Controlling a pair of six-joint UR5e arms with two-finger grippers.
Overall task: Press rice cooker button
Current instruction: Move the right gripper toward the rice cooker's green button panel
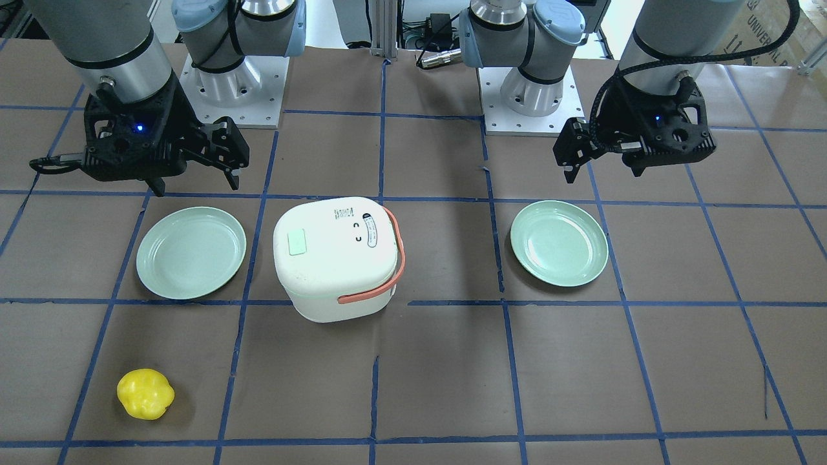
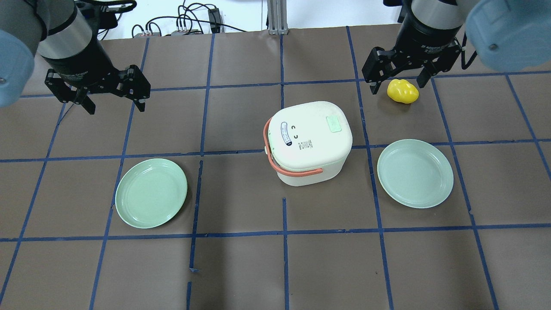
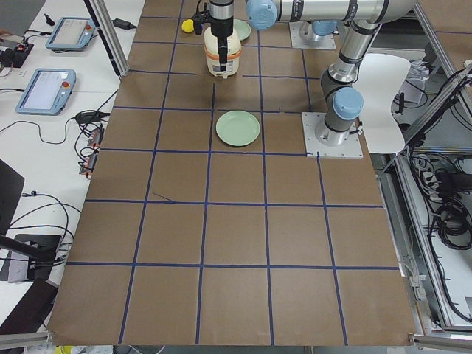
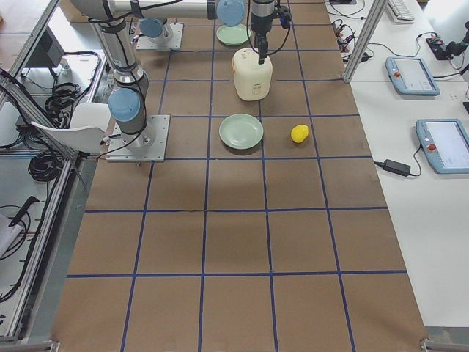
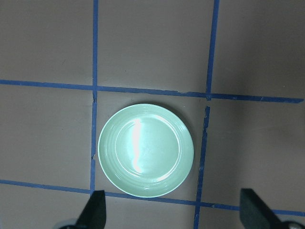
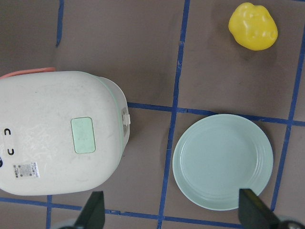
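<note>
The white rice cooker (image 2: 310, 142) with an orange handle stands mid-table, lid shut. A pale green rectangular button (image 2: 334, 124) sits on its lid, toward the robot's right; it also shows in the right wrist view (image 6: 83, 135) and the front view (image 1: 296, 243). My right gripper (image 2: 397, 86) hovers open and empty above the table, beyond and to the right of the cooker; in its wrist view (image 6: 172, 212) the cooker (image 6: 57, 133) fills the left. My left gripper (image 2: 116, 105) is open and empty, high over the left side, far from the cooker.
A green plate (image 2: 415, 173) lies right of the cooker and another green plate (image 2: 151, 192) lies to its left, under my left wrist camera (image 5: 145, 150). A yellow pepper (image 2: 402, 91) lies at the far right, beyond the right-hand plate.
</note>
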